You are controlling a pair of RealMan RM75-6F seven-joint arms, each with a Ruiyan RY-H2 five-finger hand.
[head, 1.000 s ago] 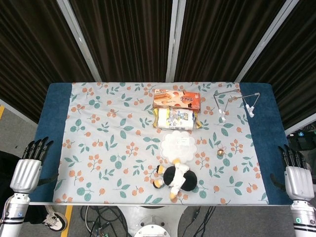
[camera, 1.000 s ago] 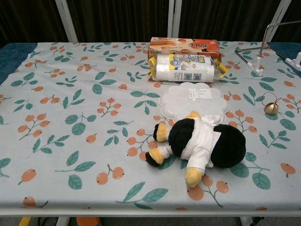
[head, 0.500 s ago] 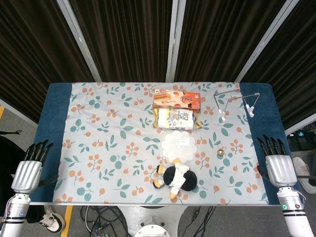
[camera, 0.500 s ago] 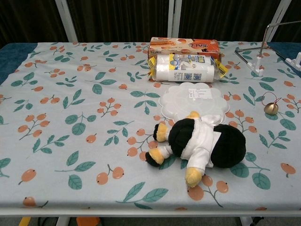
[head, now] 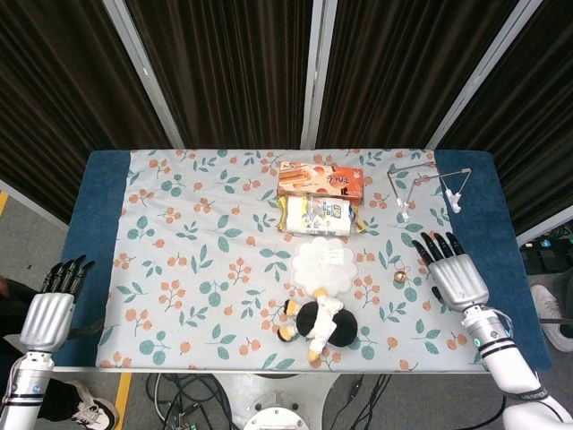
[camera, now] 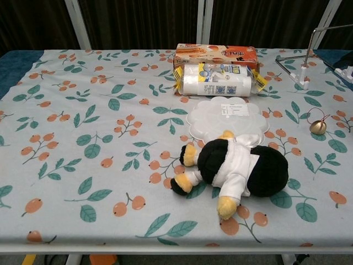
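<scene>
the right hand (head: 456,274) is held flat with fingers spread, empty, near the little gold bell (head: 400,279); the left hand (head: 49,311) is empty too.

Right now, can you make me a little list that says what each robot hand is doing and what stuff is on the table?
left hand: open, off the table's left edge, holding nothing
right hand: open, over the table's right side, nearest the small gold bell
toy: plush penguin lying on its side
plate: white scalloped plate behind the penguin
snacks: white packet in front of an orange box
</scene>
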